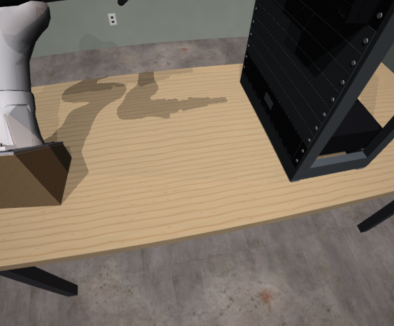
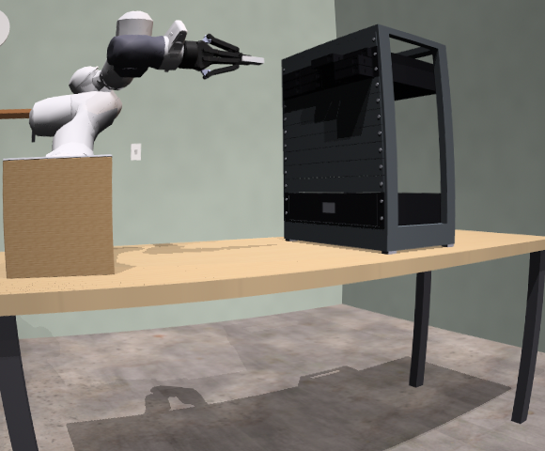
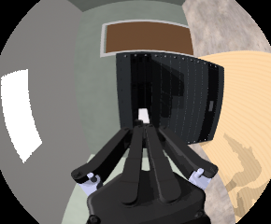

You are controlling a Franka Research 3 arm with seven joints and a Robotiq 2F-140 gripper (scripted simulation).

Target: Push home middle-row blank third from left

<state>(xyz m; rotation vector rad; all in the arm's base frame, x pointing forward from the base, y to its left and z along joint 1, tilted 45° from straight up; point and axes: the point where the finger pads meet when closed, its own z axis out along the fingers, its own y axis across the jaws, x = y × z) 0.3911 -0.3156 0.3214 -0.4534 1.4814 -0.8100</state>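
Observation:
A black open-frame rack [image 2: 367,140] stands on the right part of the wooden table; it also shows in the top view [image 1: 316,80] and in the wrist view [image 3: 167,96]. Its storage chassis [image 2: 331,65] sits near the top of the front face; the drive blanks there are dark and I cannot tell them apart. My gripper [image 2: 253,59] is shut and empty, fingers pointing level at the upper front of the rack, a short gap away from it. In the wrist view the closed fingertips [image 3: 143,116] point at the rack's front.
My arm stands on a brown box [image 2: 58,215] at the table's left end. A small grey plate [image 2: 328,208] marks the rack's lowest panel. The table's front edge runs close to the rack's base.

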